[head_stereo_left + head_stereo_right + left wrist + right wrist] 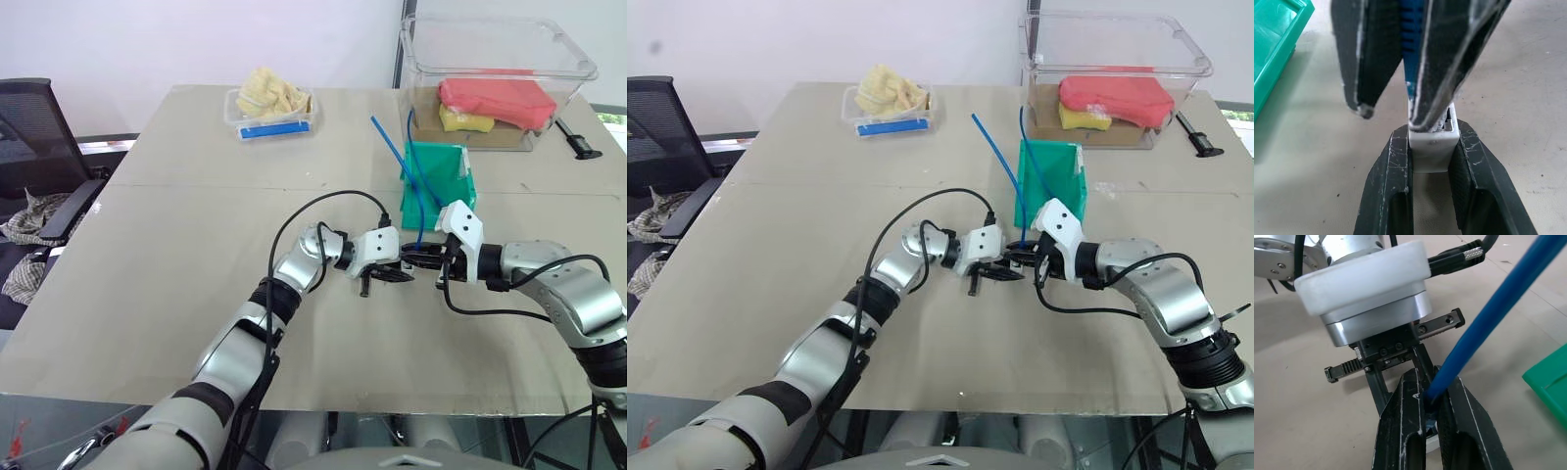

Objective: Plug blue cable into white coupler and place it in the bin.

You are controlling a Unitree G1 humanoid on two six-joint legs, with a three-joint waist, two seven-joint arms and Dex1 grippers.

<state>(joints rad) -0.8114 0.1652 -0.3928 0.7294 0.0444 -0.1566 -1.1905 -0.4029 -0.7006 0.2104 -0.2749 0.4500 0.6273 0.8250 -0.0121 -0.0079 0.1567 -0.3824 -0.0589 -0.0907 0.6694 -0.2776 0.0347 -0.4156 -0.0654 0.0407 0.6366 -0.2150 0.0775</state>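
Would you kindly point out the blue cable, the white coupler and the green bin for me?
blue cable [1488, 318]: right wrist view, middle of its straight run.
white coupler [1432, 149]: left wrist view, its front face between the fingers.
green bin [446, 176]: left eye view, its side wall.

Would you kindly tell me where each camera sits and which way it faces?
Left eye and right eye: on the head, looking forward and down over both arms at the table, the bin and the blue cable.
Left wrist: along the left gripper, shut on the white coupler.
Right wrist: along the right gripper, shut on the blue cable.
Shared: both wrist views show the opposite gripper and the bin.
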